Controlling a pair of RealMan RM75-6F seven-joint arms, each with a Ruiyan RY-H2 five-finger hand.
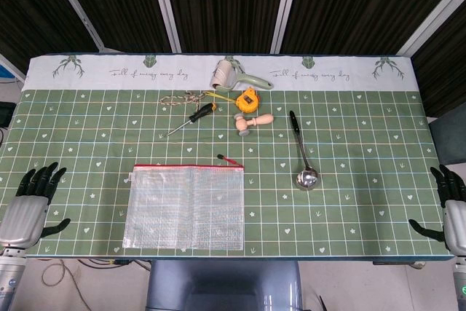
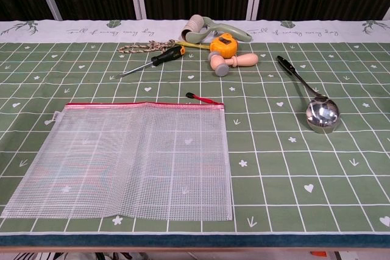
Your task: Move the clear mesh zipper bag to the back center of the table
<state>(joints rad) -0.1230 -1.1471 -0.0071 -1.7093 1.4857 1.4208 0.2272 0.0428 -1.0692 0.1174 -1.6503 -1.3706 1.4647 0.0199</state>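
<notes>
left hand (image 1: 30, 205) silver-grey back, black fingers (image 1: 45, 177), right hand (image 1: 453, 213) alike

Clear mesh zipper bag (image 1: 184, 207): one, rectangular, translucent plastic with fine white grid reinforcement. Red zipper along the far long edge, red pull tab (image 2: 203, 98) trailing at the right end. Lies flat, closed, on the near left-of-centre part of the counter, near edge close to the counter's front.
</notes>
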